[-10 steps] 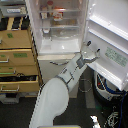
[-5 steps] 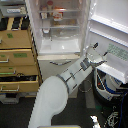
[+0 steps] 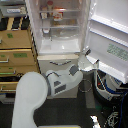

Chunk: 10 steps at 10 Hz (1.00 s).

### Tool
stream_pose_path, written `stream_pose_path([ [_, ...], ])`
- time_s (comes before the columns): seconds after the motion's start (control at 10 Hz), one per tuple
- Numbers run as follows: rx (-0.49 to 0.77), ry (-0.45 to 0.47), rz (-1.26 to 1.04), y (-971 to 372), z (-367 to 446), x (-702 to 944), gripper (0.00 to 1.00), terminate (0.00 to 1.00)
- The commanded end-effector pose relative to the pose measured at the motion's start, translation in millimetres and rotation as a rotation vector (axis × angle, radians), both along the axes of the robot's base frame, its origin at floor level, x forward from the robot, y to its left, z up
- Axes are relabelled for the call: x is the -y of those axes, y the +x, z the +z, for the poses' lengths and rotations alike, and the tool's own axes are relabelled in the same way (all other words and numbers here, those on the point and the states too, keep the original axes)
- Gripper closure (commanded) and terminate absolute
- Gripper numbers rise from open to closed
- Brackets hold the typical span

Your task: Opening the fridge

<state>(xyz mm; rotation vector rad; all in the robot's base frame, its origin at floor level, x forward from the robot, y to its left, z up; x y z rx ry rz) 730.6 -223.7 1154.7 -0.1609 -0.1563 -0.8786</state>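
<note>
The tall white fridge (image 3: 60, 30) stands open, with lit shelves holding food inside. Its upper door (image 3: 109, 42) is swung out to the exterior view's right and shows its inner racks. Below the open compartment is a white lower drawer front (image 3: 59, 61). My arm (image 3: 62, 80) reaches from the lower left up to the door's lower inner corner. The gripper (image 3: 89, 55) is against that door edge. Blur hides how its fingers stand.
A tan wooden drawer cabinet (image 3: 15, 55) stands at the exterior view's left of the fridge, with some drawers pulled out. A white round bin (image 3: 107, 86) and cables sit on the floor under the open door. My white body (image 3: 27, 100) fills the lower left.
The door stays wide open. My forearm has swung lower and more level, and my gripper has shifted slightly along the door's lower edge.
</note>
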Motion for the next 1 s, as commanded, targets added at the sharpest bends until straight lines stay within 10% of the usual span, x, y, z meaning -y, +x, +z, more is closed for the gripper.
stream_pose_path([
  [0.1, -0.073, 0.043, 0.425, -212, -188, -567, 0.0, 0.0],
  [0.9, -0.069, 0.049, 0.563, -314, -275, -691, 0.0, 0.0],
  [1.0, -0.071, 0.065, 0.566, -317, -280, -689, 0.0, 1.0],
])
